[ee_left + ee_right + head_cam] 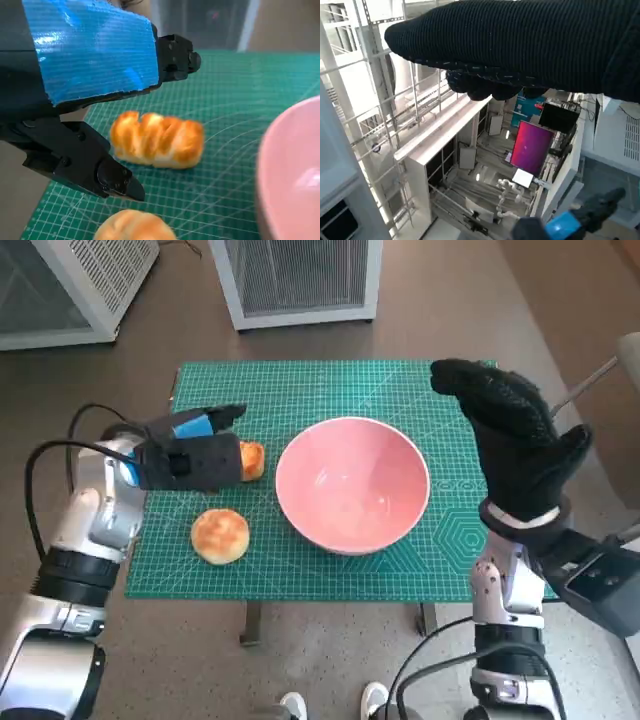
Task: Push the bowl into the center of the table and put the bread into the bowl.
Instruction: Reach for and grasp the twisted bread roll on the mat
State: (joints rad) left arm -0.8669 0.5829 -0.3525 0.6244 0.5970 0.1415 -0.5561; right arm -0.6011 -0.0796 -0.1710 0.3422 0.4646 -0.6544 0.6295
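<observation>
The left hand (95,115) hovers open over the braided bread (157,139), its fingers apart on either side and not touching; closing off-centre could nudge the loaf toward the round bun (220,535) by the worktop's (300,390) near-left edge. The bowl (352,483) sits about mid-worktop. The right hand (515,435) is raised, holding nothing.

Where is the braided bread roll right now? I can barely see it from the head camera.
In the head view the braided bread roll lies on the green mat, between the left hand and the pink bowl.
</observation>
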